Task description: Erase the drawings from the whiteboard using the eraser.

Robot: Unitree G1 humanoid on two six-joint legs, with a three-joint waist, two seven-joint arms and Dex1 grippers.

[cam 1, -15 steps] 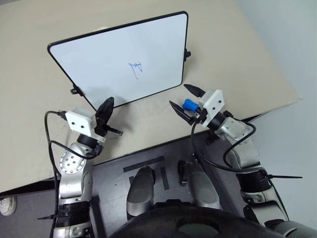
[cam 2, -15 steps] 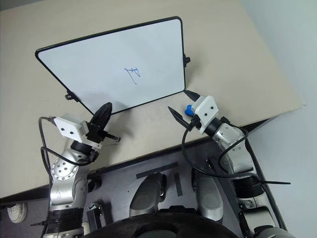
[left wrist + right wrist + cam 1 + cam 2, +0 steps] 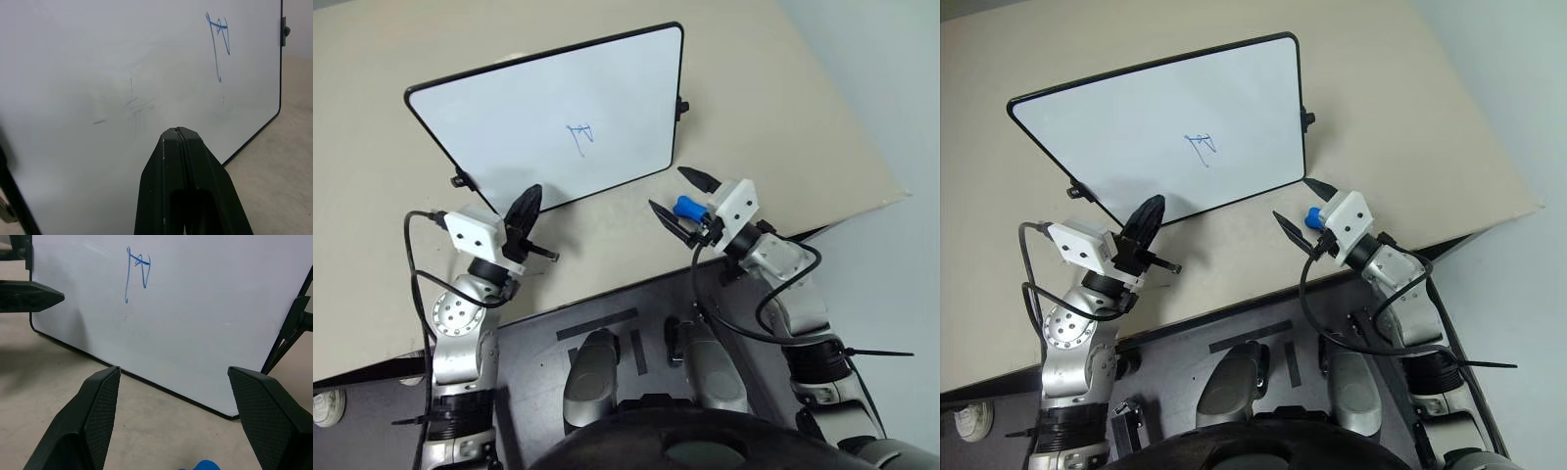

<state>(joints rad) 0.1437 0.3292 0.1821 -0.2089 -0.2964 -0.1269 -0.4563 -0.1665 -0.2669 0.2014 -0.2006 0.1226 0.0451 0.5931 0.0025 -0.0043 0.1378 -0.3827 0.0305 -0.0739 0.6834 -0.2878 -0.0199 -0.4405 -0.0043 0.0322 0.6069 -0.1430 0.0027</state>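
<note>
Beige tabletop (image 3: 783,117) carries everything: at near left the left gripper (image 3: 525,208), fingers pressed together, is close to the whiteboard (image 3: 509,108); the drawings (image 3: 580,136) remain mid-board, unwiped. Near right, the right gripper (image 3: 679,196) stays spread wide, with the eraser (image 3: 686,206) on the table below it.

a beige table (image 3: 773,108) carries the propped-up whiteboard (image 3: 509,117) and the eraser.
</note>
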